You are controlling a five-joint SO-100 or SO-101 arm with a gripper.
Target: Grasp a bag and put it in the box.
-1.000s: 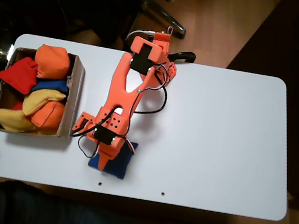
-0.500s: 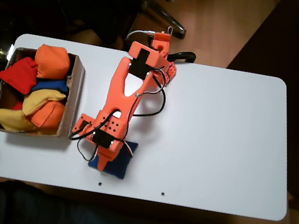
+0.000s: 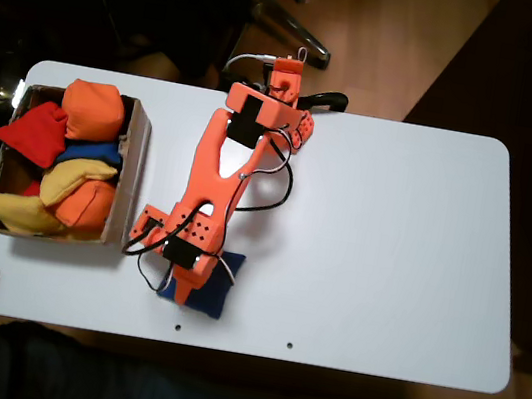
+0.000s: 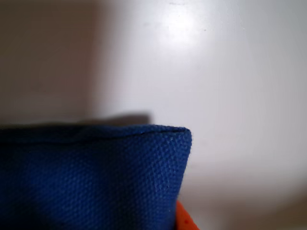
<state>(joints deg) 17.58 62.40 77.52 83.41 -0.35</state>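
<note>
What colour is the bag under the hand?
Royal blue; the bag shows best in the wrist view, its weave plain.

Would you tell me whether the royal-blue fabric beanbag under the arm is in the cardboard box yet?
Not yet: the blue beanbag lies on the white table, right of the box.

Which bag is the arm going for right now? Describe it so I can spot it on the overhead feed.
On the white table, follow the orange arm down to its tip near the front edge. There, under the gripper, lies the blue bag. It is the one bag lying on the tabletop; the others are piled in the cardboard box at the left.
</note>
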